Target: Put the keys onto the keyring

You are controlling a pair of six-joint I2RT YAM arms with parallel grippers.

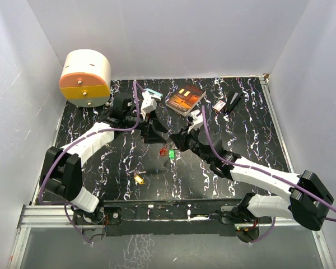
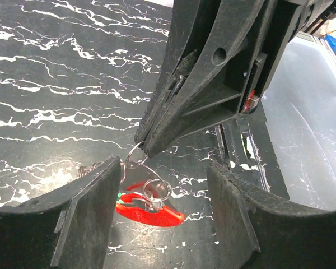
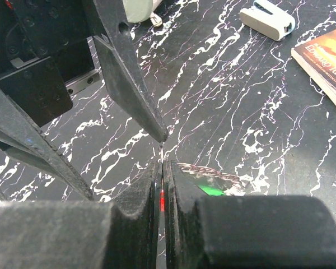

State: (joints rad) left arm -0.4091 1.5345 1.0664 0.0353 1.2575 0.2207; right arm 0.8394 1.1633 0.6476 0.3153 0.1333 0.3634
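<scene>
My right gripper [image 1: 175, 140] [image 3: 162, 163] is shut on the thin wire keyring [image 2: 139, 158] at mid-table. A red key [image 2: 151, 213] [image 1: 163, 151] hangs from the ring well above the black marbled table [image 1: 252, 134]. A sliver of red shows between the shut jaws in the right wrist view. My left gripper [image 1: 157, 133] [image 2: 163, 168] is open, its fingers [image 2: 84, 224] on either side of the ring and red key, not touching them. A green key [image 1: 172, 153] [image 3: 213, 190] lies beside the red one. A yellow key [image 1: 139, 178] lies nearer the front. I see no pink key.
A book [image 1: 186, 98] [image 3: 330, 56], a teal-and-white box [image 1: 151, 92] [image 3: 267, 17], a red-and-white box [image 1: 218, 106] and a black object [image 1: 233, 101] lie at the back. A cream-and-orange drum [image 1: 85, 77] stands at the back left corner. White walls enclose the table.
</scene>
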